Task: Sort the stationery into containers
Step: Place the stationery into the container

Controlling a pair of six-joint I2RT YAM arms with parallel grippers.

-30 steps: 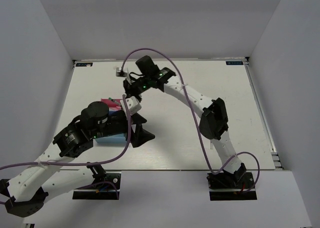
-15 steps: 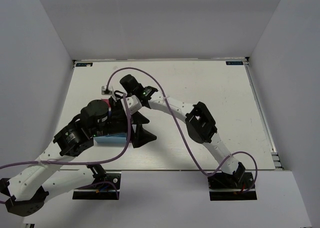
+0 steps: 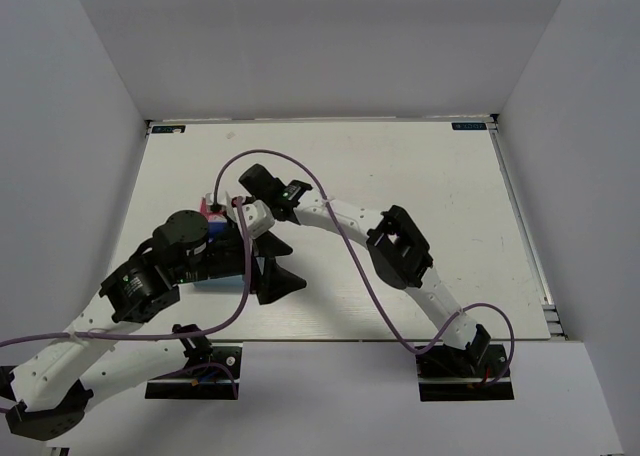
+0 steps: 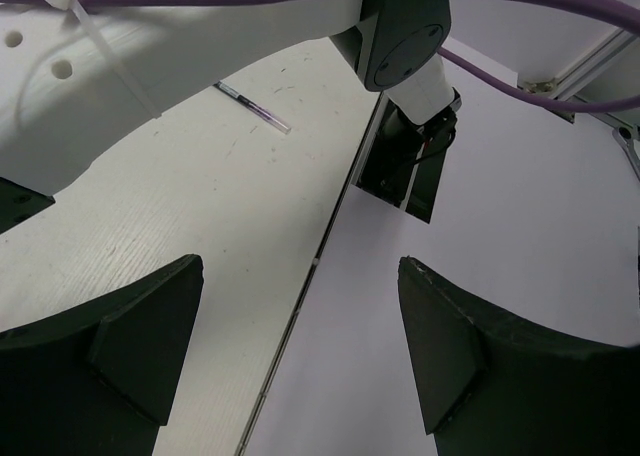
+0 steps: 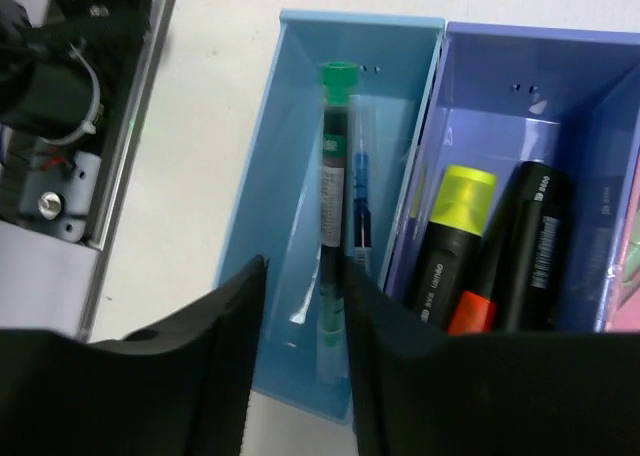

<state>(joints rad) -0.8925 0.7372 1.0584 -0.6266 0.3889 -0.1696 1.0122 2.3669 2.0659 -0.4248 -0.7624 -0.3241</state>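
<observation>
In the right wrist view the light blue tray (image 5: 290,186) holds a thin green-capped pen (image 5: 334,206) and a blue-white pen (image 5: 361,191). The blue tray (image 5: 600,136) beside it holds a yellow-capped highlighter (image 5: 455,231), an orange-capped one (image 5: 470,311) and a black one (image 5: 530,241). A sliver of the pink tray (image 5: 632,266) shows at the right edge. My right gripper (image 5: 302,266) hovers open over the light blue tray, holding nothing. My left gripper (image 4: 300,266) is open and empty, just right of the trays (image 3: 214,281) in the top view. A thin pen (image 4: 252,109) lies on the table.
Both arms crowd over the tray block, hiding most of it from above; only its pink corner (image 3: 213,210) and light blue edge show. The right arm's base (image 4: 410,166) stands at the table's near edge. A purple cable (image 3: 330,236) loops over the arms.
My right gripper has come down lower over the trays and a little nearer. My left arm has shifted slightly nearer.
</observation>
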